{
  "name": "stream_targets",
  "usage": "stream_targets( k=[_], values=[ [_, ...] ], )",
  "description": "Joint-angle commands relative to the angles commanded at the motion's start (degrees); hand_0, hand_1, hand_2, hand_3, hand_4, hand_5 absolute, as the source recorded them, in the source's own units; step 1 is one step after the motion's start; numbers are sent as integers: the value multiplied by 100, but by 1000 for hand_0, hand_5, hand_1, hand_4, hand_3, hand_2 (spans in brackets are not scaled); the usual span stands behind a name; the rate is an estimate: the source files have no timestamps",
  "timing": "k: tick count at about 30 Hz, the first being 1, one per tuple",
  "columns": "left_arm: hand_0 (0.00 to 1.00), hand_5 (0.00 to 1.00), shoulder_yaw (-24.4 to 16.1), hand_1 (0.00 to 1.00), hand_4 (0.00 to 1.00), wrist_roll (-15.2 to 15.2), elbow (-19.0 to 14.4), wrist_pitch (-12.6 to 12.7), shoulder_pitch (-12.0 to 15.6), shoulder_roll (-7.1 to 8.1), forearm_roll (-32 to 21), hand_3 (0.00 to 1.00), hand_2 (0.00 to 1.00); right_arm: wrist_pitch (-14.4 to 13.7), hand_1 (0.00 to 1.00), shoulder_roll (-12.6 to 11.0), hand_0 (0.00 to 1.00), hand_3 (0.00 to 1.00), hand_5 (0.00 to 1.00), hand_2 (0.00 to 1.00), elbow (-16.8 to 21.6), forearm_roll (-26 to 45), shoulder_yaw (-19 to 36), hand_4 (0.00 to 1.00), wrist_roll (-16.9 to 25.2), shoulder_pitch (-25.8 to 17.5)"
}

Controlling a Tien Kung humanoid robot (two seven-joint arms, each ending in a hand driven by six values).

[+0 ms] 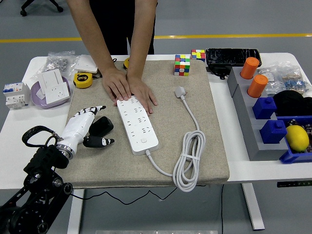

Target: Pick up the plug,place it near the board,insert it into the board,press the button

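Note:
A white power strip [137, 124] lies on a beige mat [209, 156], with its button [144, 140] at the near end. Its white cable [187, 161] loops to a white plug [180, 91] lying on the mat to the right. A person's two hands [129, 90] rest on the strip's far end. My left hand [92, 126], white with black fingertips, lies on the mat left of the strip. Its fingers are spread, with a black plug [102, 125] between fingers and thumb. I cannot tell whether they touch it. My right hand is out of view.
Two Rubik's cubes [182, 65] and a black case [232, 56] stand at the back. A grey rack [243, 122] with orange cylinders, blue blocks and a lemon [297, 137] is at the right. A yellow tape measure [83, 80] and a purple bowl [36, 95] holding sockets are at the left.

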Motion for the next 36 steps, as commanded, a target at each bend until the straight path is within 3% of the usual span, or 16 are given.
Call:
stream_targets(
  k=[4, 5, 10, 11, 16, 17, 22, 23, 32, 36],
  values=[
    [789, 205, -11, 762, 998, -14, 123, 91, -41, -26, 0, 716, 688, -2, 720, -1, 862, 695, 664, 713, 0, 8, -3, 998, 3, 1],
    [715, 203, -22, 668, 998, -7, 161, 129, -60, -38, 0, 569, 599, -1, 720, -1, 861, 694, 663, 712, 0, 8, -3, 998, 3, 2],
    [715, 203, -63, 668, 998, 12, 232, 303, -94, -71, 0, 569, 599, -3, 720, 1, 861, 694, 663, 712, 0, 1, 10, 998, 1, -5],
    [546, 250, -70, 487, 888, 6, 240, 347, -96, -76, 0, 401, 395, -3, 720, 2, 861, 694, 663, 712, 0, -3, 16, 998, 0, -6],
    [546, 250, -81, 487, 888, 13, 260, 437, -113, -81, 0, 401, 395, -4, 720, 5, 861, 694, 663, 712, 0, 4, 12, 998, 1, 0],
    [498, 255, -81, 402, 734, 17, 266, 447, -118, -83, 0, 360, 355, -4, 720, 5, 862, 694, 663, 712, 0, 7, 9, 998, 3, 1],
    [498, 255, -111, 402, 734, -12, 337, 537, -129, -94, 0, 360, 355, -3, 720, 7, 862, 694, 663, 712, 0, 15, 0, 998, 6, 5],
    [449, 205, -112, 370, 603, -15, 333, 544, -123, -92, 0, 359, 352, -3, 720, 6, 861, 694, 663, 713, 0, 10, 4, 998, 5, 4],
    [446, 194, 77, 357, 606, -138, -87, 519, -159, 87, -7, 357, 347, 0, 720, -8, 862, 695, 663, 712, 0, -17, 7, 998, -2, 2],
    [447, 175, 264, 363, 590, -226, -272, 476, -253, 216, -396, 358, 349, -1, 720, -10, 861, 695, 662, 712, 0, -5, -12, 998, 0, 9]
  ],
)
